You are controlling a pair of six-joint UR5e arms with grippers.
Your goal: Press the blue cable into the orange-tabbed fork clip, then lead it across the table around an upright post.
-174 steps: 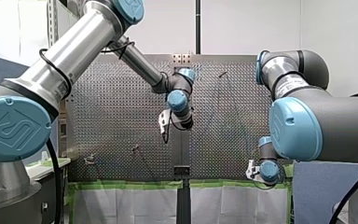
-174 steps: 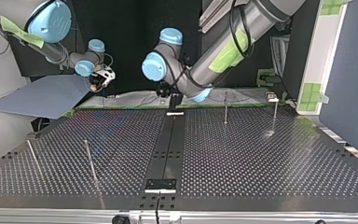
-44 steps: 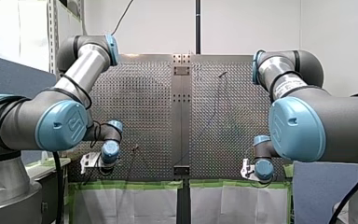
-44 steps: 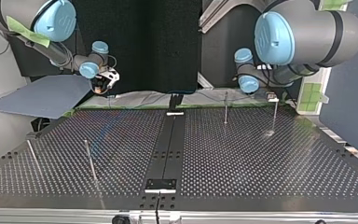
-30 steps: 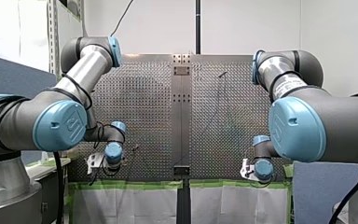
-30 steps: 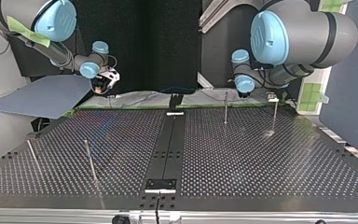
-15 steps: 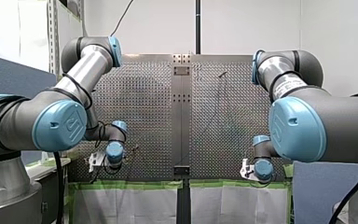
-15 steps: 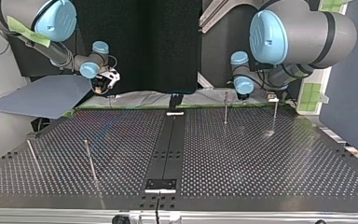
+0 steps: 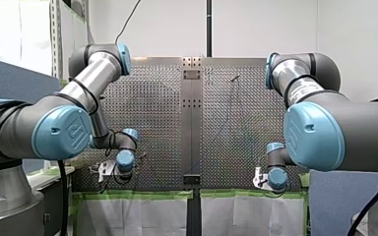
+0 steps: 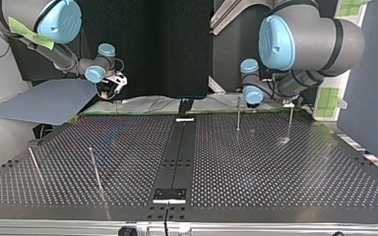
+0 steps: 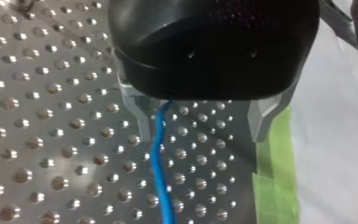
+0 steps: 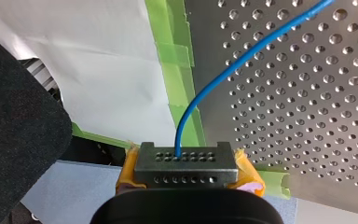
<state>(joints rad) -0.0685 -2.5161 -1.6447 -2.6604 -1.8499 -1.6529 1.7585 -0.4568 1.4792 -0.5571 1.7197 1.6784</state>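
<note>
Two grippers share one blue cable along the table's taped edge: my right gripper, at four o'clock in the front view, pinches it between yellow pads, while my left gripper, at eight o'clock, straddles it with fingers wide. Lying just beside one finger, the cable could slip outside a closing grasp.

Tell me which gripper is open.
My left gripper: its fingers stand apart, the blue cable running between them; my right gripper's yellow pads are shut on it.
</note>
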